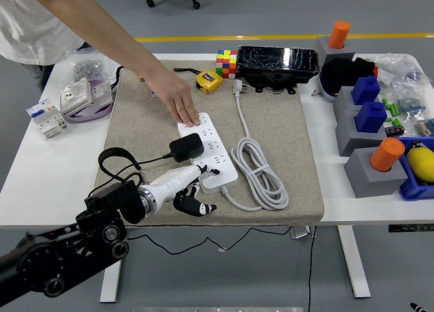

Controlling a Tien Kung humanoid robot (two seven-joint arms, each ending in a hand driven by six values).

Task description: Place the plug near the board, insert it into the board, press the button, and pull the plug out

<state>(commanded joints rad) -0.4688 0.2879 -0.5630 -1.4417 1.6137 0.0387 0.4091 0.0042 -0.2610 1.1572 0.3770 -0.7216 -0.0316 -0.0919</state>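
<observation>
Black plug [186,147] seated on the white board [208,152], at the strip's left side, mid-length, on the grey mat [278,108]. Black cable [115,156] looping off at nine o'clock from the plug. Left hand [184,188] low at six o'clock of the plug, white palm toward the board's near end, one dark-tipped finger stretched out over that end, at its button, the others curled loosely downward onto the mat, gripping nothing; thumb side just beside or touching the board's near-left edge, hard to tell which. Person's hand [178,98] at twelve o'clock, flat, fingertips pressing the board's far end. Coiled grey cord [261,173] at three o'clock.
</observation>
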